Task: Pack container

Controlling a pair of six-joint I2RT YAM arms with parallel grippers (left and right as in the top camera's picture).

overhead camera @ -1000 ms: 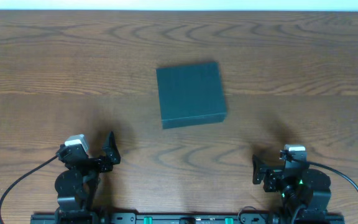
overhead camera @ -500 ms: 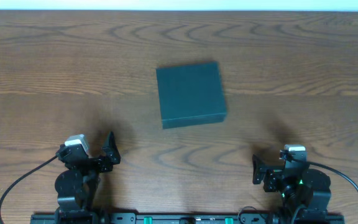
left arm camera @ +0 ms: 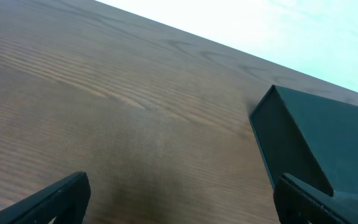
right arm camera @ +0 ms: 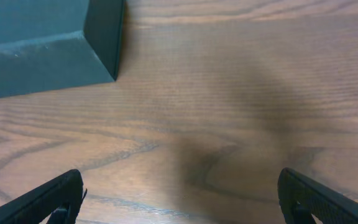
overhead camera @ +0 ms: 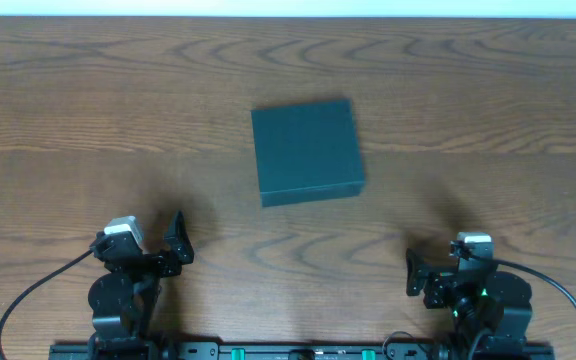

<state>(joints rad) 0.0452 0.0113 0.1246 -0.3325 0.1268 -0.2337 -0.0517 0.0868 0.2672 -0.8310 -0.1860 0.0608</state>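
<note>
Left tool (overhead camera: 148,245): positioned at the near edge of the table (overhead camera: 58,110), left side. Jaws stand spread wide and hold nothing; the left wrist view shows wood grain between them and part of the container at right.

Container (overhead camera: 306,150): dark, roughly square, shallow box resting flat on the table at centre, turned slightly off square. Its top face is closed. It lies ahead of both arms and well apart from each.

Right tool (overhead camera: 446,268): positioned at the near edge, right side. Jaws likewise spread wide, holding nothing. In the right wrist view one corner of the container shows at upper left, apart from the tool.
</note>
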